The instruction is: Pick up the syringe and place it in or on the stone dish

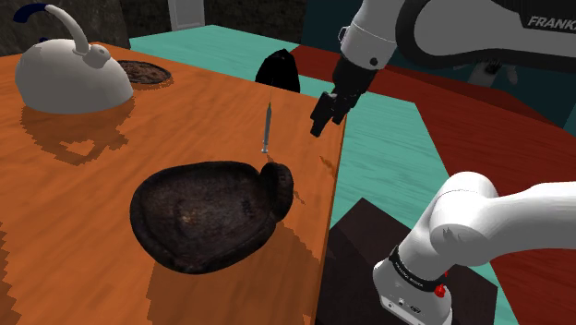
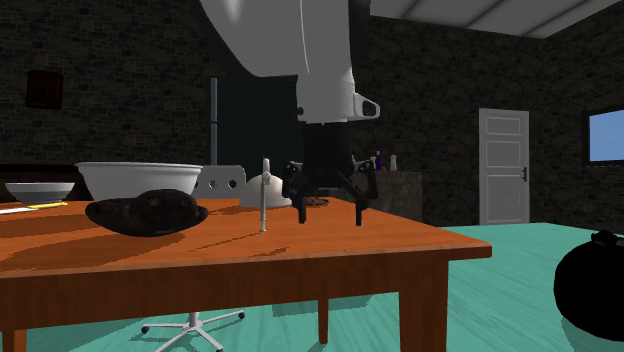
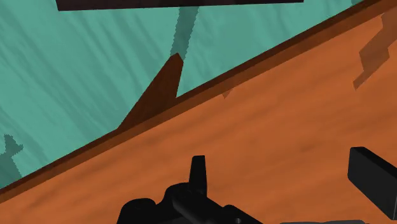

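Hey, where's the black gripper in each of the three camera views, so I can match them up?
Shoulder view: gripper upper middle, over the orange table's edge, right of the syringe.
Second exterior view: centre, open, right of the syringe.
Wrist view: its fingers hang above the tabletop near that edge.
Shared landmark: the table's edge.

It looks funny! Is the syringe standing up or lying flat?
Standing up. In the second exterior view the syringe rises straight from the table, resting on one end.
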Controlling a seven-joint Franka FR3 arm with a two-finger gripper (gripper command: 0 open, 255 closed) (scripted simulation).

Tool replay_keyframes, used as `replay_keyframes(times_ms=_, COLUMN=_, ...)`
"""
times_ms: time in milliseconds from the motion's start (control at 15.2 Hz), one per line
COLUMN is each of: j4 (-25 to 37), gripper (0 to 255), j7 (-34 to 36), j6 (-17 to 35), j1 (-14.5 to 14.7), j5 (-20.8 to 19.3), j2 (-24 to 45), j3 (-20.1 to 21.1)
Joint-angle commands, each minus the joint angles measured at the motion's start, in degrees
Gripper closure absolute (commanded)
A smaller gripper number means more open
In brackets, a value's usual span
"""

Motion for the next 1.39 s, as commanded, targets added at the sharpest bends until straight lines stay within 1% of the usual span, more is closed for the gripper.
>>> replay_keyframes(times_ms=0, j4=-0.3, gripper=0, j7=2.8, j6=3.2, j1=1.0, j5=1.4, j2=0.0, j3=3.1)
replay_keyframes(times_ms=330, j4=0.8, gripper=0, j7=9.1, j6=10.7, j1=2.2, j5=3.4, j2=1.4, j3=10.5)
replay_keyframes(times_ms=594, j4=2.8, gripper=0, j7=14.3, j6=16.6, j1=2.0, j5=3.7, j2=3.5, j3=16.8)
replay_keyframes(times_ms=660, j4=2.9, gripper=0, j7=14.5, j6=16.8, j1=1.9, j5=3.6, j2=3.5, j3=17.0)
replay_keyframes(times_ms=1122, j4=-0.5, gripper=0, j7=14.7, j6=23.3, j1=1.0, j5=3.8, j2=6.6, j3=18.6)
replay_keyframes(times_ms=1320, j4=-0.5, gripper=0, j7=14.7, j6=23.3, j1=1.0, j5=3.8, j2=6.6, j3=18.6)
